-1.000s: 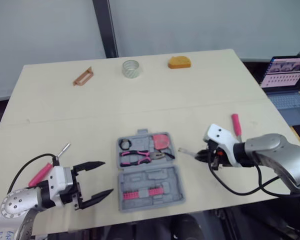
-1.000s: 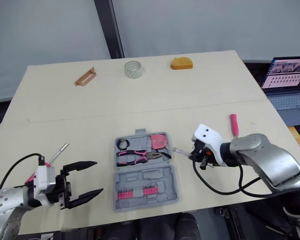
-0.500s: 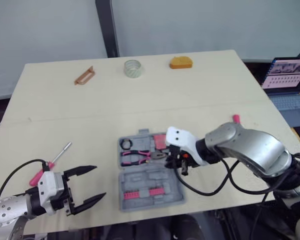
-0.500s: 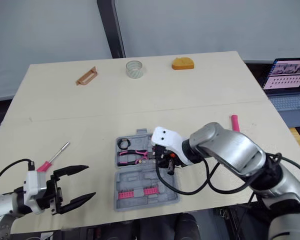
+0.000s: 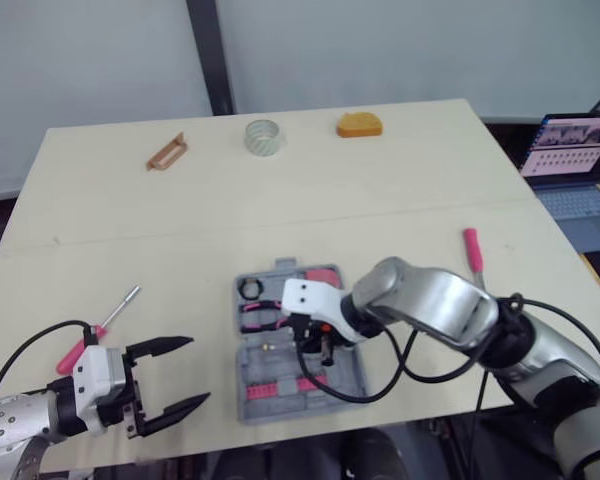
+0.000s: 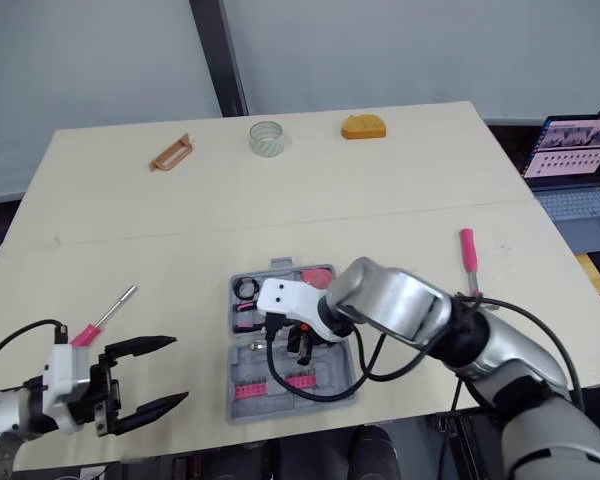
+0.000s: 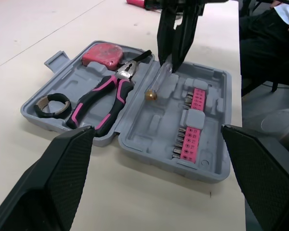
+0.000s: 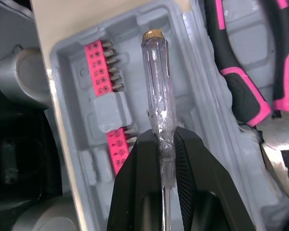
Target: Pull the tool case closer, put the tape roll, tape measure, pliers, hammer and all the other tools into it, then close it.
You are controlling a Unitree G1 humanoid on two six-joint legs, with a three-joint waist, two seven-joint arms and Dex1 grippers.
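- One grey tool case [image 5: 265,365] lies open and flat near the front middle of the table [image 5: 400,200], with its two halves side by side.
- The far half holds three things: one pair of pliers [image 7: 106,98] with pink and black handles, one pink tape measure [image 7: 102,52] in the corner towards the robot's right, and one small black tape roll [image 7: 50,105] in the corner towards its left.
- The near half carries two pink bit strips [image 7: 198,98], set in line along one side. Its other recesses are bare.
- The right gripper [image 8: 163,137] is over the case, its two black fingers clamped on one clear-handled screwdriver [image 8: 156,82].
- They pinch it where the handle meets the shaft.
- The brass-capped end points down over the near half, close to the hinge line. Whether the cap touches the plastic cannot be told.
- The left gripper [image 5: 195,372] hovers low over the table to the left of the case, well apart from it, with its fingers spread wide and nothing between them.
- Two tools lie loose on the table: one pink-handled screwdriver [image 6: 108,312] just beyond the left gripper, and one pink-handled tool [image 5: 472,250] to the right of the case.
- Three items sit along the far edge: a brown handle-shaped piece [image 5: 167,152], one clear tape roll [image 5: 263,137] and an orange object [image 5: 359,124].
- One open laptop [image 5: 580,170] stands off the table's right side.
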